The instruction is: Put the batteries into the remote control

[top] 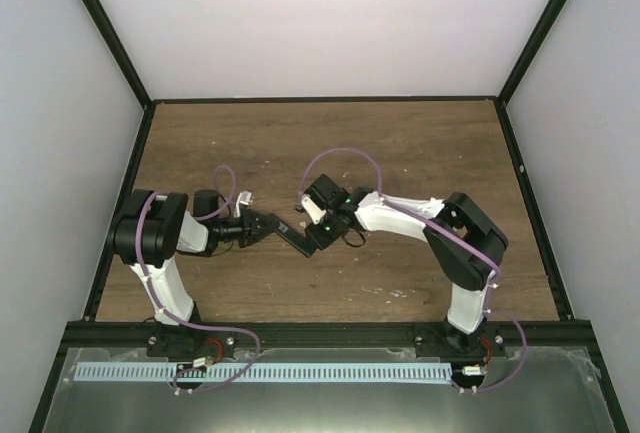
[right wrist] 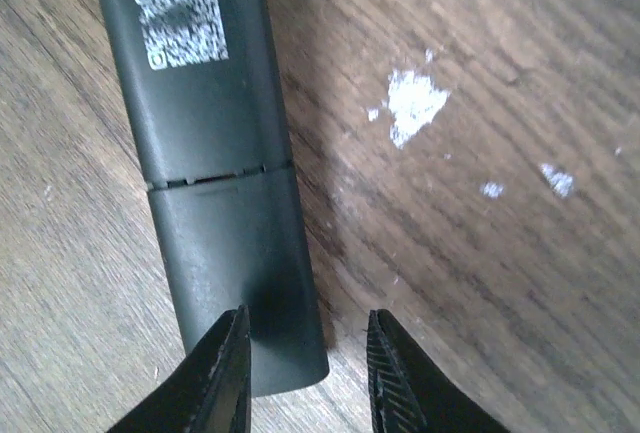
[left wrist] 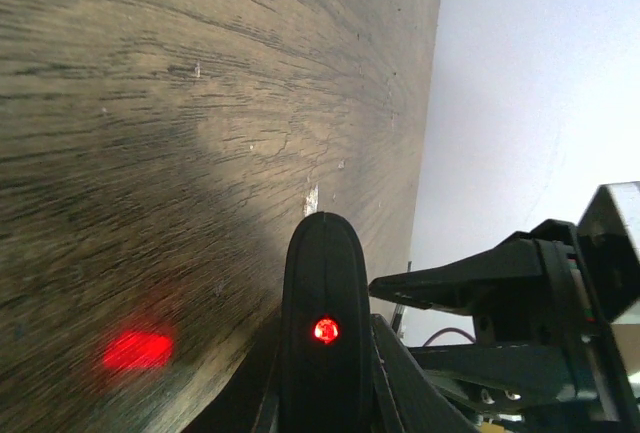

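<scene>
While your left claw (top: 265, 224) clamps the remote control (right wrist: 200, 103), your parted right claw (right wrist: 307, 321) has one finger over its battery cover (right wrist: 235, 273), the other beside it; pinch and slide it off.

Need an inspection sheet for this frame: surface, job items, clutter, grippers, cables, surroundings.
Surface: brown wood-grain table with white chipped spots.
Job's things: remote control spans the gap between the two arms, QR sticker facing the right wrist camera, back cover looks fitted, red light lit at one end; batteries nothing seen.
Clutter: nothing seen.
Grippers: left gripper appears shut on the remote control; right gripper open, one finger over its other end, the other beside it, a gap on one side.
Cables: purple cables loop over both arms.
Surroundings: white walls, black frame.
</scene>
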Robot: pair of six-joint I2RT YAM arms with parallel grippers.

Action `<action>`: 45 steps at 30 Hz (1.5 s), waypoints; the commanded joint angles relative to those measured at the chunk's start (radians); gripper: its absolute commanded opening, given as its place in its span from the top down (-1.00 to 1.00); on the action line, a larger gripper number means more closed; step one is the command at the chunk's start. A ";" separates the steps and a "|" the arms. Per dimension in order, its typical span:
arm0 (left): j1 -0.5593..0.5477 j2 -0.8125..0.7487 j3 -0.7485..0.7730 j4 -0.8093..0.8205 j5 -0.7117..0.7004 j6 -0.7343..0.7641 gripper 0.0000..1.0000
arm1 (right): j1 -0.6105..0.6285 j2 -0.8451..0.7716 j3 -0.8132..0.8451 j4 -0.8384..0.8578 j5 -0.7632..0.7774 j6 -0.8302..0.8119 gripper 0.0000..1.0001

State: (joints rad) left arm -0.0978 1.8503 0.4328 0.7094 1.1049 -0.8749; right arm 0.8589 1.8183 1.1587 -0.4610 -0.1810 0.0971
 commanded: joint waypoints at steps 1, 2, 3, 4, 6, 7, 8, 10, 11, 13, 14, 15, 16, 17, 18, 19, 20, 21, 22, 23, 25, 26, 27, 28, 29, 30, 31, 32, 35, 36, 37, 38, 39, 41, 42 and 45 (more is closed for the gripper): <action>-0.003 0.011 0.005 -0.005 -0.014 0.042 1.00 | 0.000 -0.010 -0.016 -0.018 -0.033 0.005 0.54; -0.003 0.010 0.005 -0.004 -0.014 0.042 1.00 | 0.000 -0.004 -0.018 -0.015 -0.040 0.003 0.56; -0.003 0.010 0.006 -0.005 -0.013 0.042 1.00 | 0.001 0.000 -0.019 -0.015 -0.049 0.003 0.58; -0.003 0.009 0.006 -0.005 -0.014 0.042 1.00 | 0.001 0.006 -0.020 -0.012 -0.058 0.001 0.59; -0.003 0.010 0.006 -0.006 -0.014 0.042 1.00 | 0.002 0.018 -0.022 -0.007 -0.067 -0.002 0.60; -0.003 0.008 0.005 -0.005 -0.013 0.041 1.00 | 0.002 0.022 -0.022 -0.005 -0.071 -0.002 0.61; -0.003 0.008 0.005 -0.005 -0.013 0.042 1.00 | 0.001 0.026 -0.022 -0.003 -0.076 -0.002 0.62; -0.003 0.007 0.006 -0.005 -0.014 0.042 1.00 | 0.002 0.035 -0.022 0.000 -0.086 -0.004 0.62; -0.003 0.007 0.006 -0.006 -0.014 0.041 1.00 | 0.002 0.039 -0.023 0.003 -0.089 -0.006 0.62; -0.003 0.008 0.006 -0.006 -0.014 0.042 1.00 | 0.002 0.047 -0.027 0.007 -0.095 -0.005 0.62; -0.003 0.007 0.006 -0.007 -0.013 0.042 1.00 | 0.002 0.050 -0.029 0.008 -0.097 -0.006 0.63; -0.003 0.007 0.005 -0.007 -0.014 0.041 1.00 | 0.001 0.052 -0.031 0.010 -0.101 -0.006 0.63; -0.003 0.007 0.006 -0.007 -0.014 0.041 1.00 | 0.001 0.055 -0.035 0.013 -0.105 -0.004 0.63; -0.003 0.008 0.007 -0.008 -0.014 0.040 1.00 | 0.002 0.057 -0.038 0.016 -0.109 -0.005 0.63; -0.003 0.009 0.007 -0.008 -0.013 0.041 1.00 | 0.002 0.058 -0.041 0.019 -0.111 -0.003 0.63; -0.003 0.009 0.007 -0.009 -0.012 0.042 1.00 | 0.001 0.063 -0.043 0.020 -0.113 -0.002 0.63; -0.003 0.009 0.008 -0.009 -0.012 0.042 1.00 | 0.002 0.066 -0.045 0.023 -0.112 -0.001 0.63; -0.002 0.009 0.009 -0.009 -0.013 0.041 1.00 | 0.002 0.068 -0.046 0.027 -0.112 -0.001 0.63; -0.003 0.010 0.008 -0.009 -0.013 0.042 1.00 | 0.001 0.071 -0.046 0.030 -0.115 -0.001 0.63; -0.003 0.010 0.009 -0.008 -0.012 0.041 1.00 | 0.002 0.075 -0.046 0.033 -0.114 -0.002 0.63; -0.003 0.010 0.009 -0.009 -0.011 0.042 1.00 | 0.002 0.081 -0.044 0.039 -0.116 -0.003 0.63; -0.004 0.010 0.008 -0.010 -0.011 0.041 1.00 | 0.001 0.085 -0.042 0.044 -0.115 -0.004 0.63; -0.003 0.012 0.009 -0.010 -0.010 0.041 1.00 | 0.000 0.089 -0.040 0.048 -0.112 -0.008 0.63; -0.002 0.015 0.010 -0.009 -0.007 0.042 1.00 | 0.001 0.093 -0.038 0.054 -0.113 -0.012 0.64; -0.003 0.017 0.010 -0.006 -0.004 0.040 1.00 | 0.000 0.098 -0.034 0.059 -0.113 -0.016 0.65; -0.003 0.020 0.010 0.000 -0.002 0.036 1.00 | 0.000 0.105 -0.028 0.060 -0.115 -0.023 0.67; -0.004 0.023 0.010 0.007 0.000 0.034 1.00 | 0.000 0.112 -0.020 0.061 -0.117 -0.028 0.69; -0.003 0.026 0.010 0.009 0.003 0.031 1.00 | -0.001 0.116 -0.012 0.062 -0.121 -0.033 0.71; -0.003 0.029 0.007 0.018 0.006 0.026 1.00 | -0.009 0.123 -0.009 0.079 -0.138 -0.045 0.73; -0.003 0.029 0.006 0.020 0.006 0.027 1.00 | -0.013 0.126 -0.011 0.087 -0.146 -0.047 0.73; -0.003 0.029 0.006 0.020 0.007 0.027 1.00 | -0.021 0.131 -0.010 0.089 -0.153 -0.050 0.73; -0.004 0.029 0.006 0.021 0.007 0.026 1.00 | -0.026 0.133 -0.009 0.090 -0.160 -0.054 0.73; -0.004 0.031 0.006 0.022 0.008 0.026 1.00 | -0.030 0.137 -0.008 0.090 -0.166 -0.058 0.73; -0.004 0.033 0.006 0.026 0.009 0.024 1.00 | -0.035 0.142 -0.007 0.090 -0.175 -0.067 0.73; -0.003 0.034 0.006 0.028 0.010 0.022 1.00 | -0.036 0.146 -0.007 0.090 -0.181 -0.071 0.73; -0.005 0.035 0.005 0.039 0.013 0.018 1.00 | -0.039 0.159 -0.009 0.094 -0.202 -0.075 0.73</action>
State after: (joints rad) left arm -0.0883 1.8633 0.4366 0.7143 1.1049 -0.8722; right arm 0.8139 1.8950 1.1572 -0.3840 -0.3969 0.0498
